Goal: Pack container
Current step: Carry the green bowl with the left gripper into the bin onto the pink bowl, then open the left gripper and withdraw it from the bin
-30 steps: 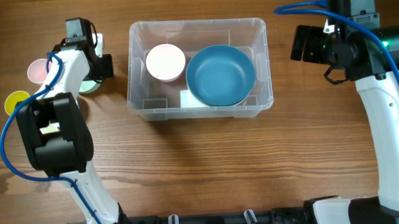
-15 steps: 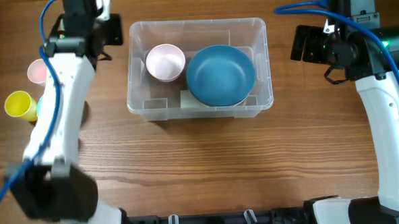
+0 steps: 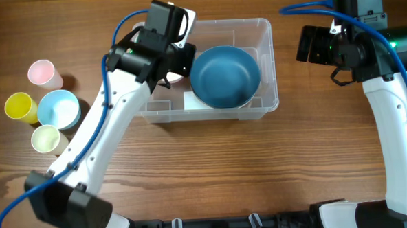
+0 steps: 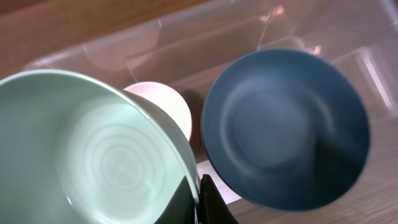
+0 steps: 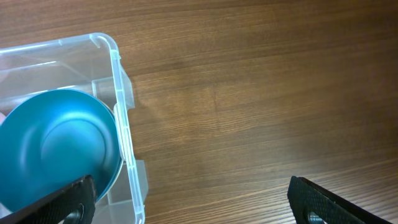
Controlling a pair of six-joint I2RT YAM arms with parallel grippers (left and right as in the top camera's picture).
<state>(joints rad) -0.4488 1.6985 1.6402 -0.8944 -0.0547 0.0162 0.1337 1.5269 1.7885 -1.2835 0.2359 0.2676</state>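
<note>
Grips pale green bowl by its rim with left gripper, above container's left end. Holds right gripper spread wide toward far right corner. Shows container at far edge's middle, with blue bowl and pink bowl inside.
</note>
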